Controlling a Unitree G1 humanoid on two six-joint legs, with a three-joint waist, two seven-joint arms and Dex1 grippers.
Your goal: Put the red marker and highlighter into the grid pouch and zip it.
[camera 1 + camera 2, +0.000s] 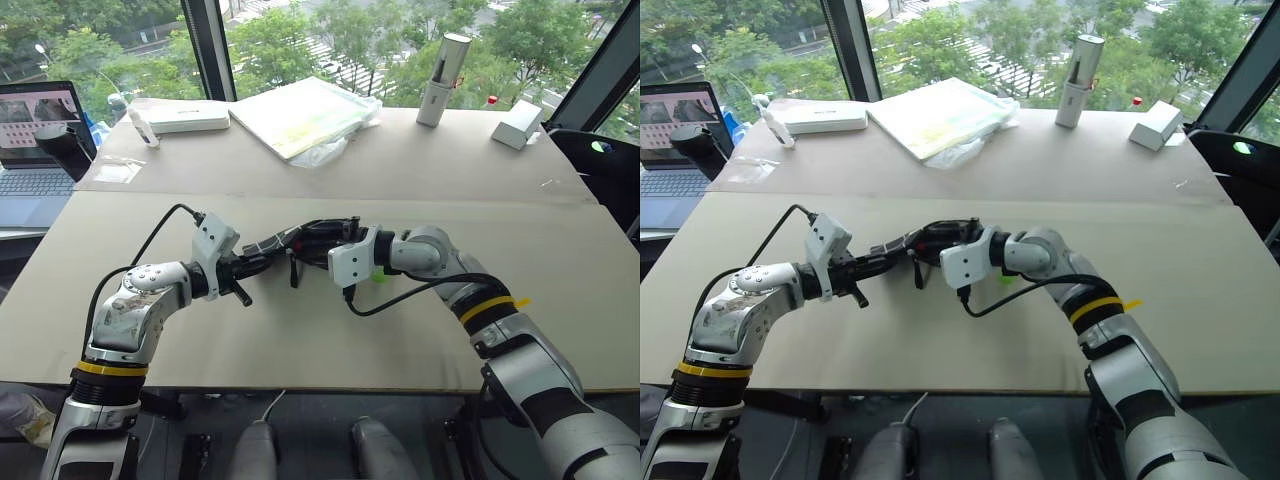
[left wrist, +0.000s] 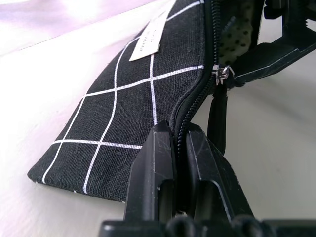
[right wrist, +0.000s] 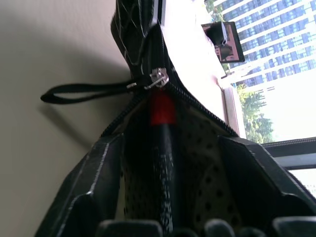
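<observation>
Inside the grid pouch (image 2: 123, 123), the red marker (image 3: 162, 111) lies under the half-open zipper. Left fingers (image 2: 150, 182) pinch the pouch's zipped edge closed. Right fingers (image 3: 89, 182) stand spread wide at its mouth. What seems to be the highlighter (image 1: 381, 274) lies on the worktop (image 1: 560, 300) behind the right wrist.

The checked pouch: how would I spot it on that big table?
Look to the middle of the tan table, where the robot's two arms meet. The pouch hangs there, pinched at its edge by the left pincer. It is the one black fabric thing with white grid lines and a half-open zip.
</observation>
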